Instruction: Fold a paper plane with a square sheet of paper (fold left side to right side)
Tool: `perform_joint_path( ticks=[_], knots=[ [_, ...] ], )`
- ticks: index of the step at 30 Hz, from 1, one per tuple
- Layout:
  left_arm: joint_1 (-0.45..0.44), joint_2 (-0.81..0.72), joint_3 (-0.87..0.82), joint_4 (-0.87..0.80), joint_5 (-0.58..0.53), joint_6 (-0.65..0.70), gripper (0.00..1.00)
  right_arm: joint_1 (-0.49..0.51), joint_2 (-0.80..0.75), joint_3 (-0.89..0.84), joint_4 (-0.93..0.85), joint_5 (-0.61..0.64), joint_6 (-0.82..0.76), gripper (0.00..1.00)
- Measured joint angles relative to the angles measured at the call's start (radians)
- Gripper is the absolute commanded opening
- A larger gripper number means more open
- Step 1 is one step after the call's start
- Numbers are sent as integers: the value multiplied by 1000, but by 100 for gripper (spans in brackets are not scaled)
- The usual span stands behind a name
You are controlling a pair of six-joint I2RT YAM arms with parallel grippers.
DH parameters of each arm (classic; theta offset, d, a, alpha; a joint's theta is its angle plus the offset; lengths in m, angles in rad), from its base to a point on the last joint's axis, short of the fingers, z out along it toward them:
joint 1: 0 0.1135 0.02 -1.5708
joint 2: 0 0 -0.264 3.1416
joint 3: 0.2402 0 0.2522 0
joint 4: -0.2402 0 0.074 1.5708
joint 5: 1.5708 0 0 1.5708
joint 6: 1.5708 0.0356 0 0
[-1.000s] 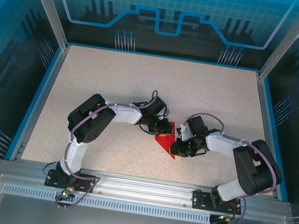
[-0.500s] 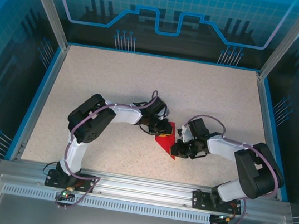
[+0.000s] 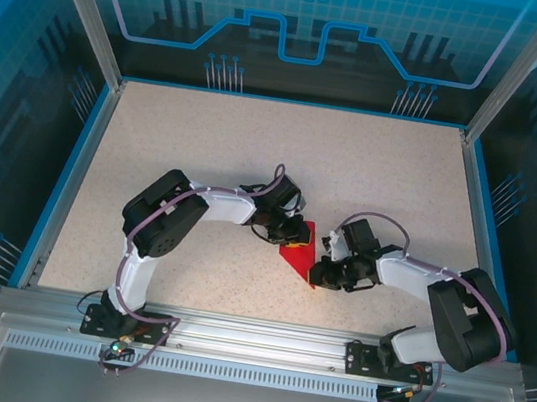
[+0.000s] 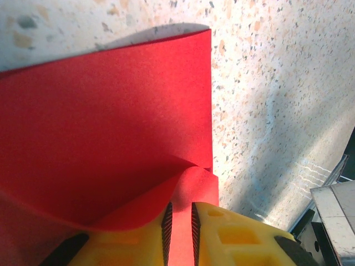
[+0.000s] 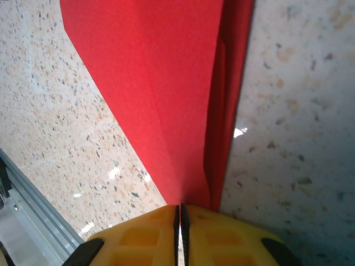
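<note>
Where the two arms met at mid-table [image 3: 207, 141], the paper [image 3: 298, 253] lay folded flat, a red shape narrowing to a point at its near end. The left gripper [image 3: 293, 233] sat at its far edge, yellow fingers [image 4: 222, 233] a sliver apart with a curled flap between them, seemingly pinched. The right gripper [image 3: 318, 269] was at the paper's near tip, layers creased above it.

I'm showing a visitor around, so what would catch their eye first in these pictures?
Bright red paper, creased to a point, stands out at the middle of the speckled table. The left gripper pinches its far end and the right gripper is at its near tip, both with yellow fingers.
</note>
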Motion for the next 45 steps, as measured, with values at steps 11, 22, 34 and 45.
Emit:
perform_joint_path(
  ticks=[11,22,34,45],
  knots=[
    [0,0,0,0,0,0,21,0,-27,-11,-47,7,2,13],
    [0,0,0,0,0,0,21,0,-156,-19,-211,7,8,12],
    [0,0,0,0,0,0,21,-3,-78,88,-127,-28,24,10],
    [0,0,0,0,0,0,21,-4,114,138,-71,29,22,9]
  ],
)
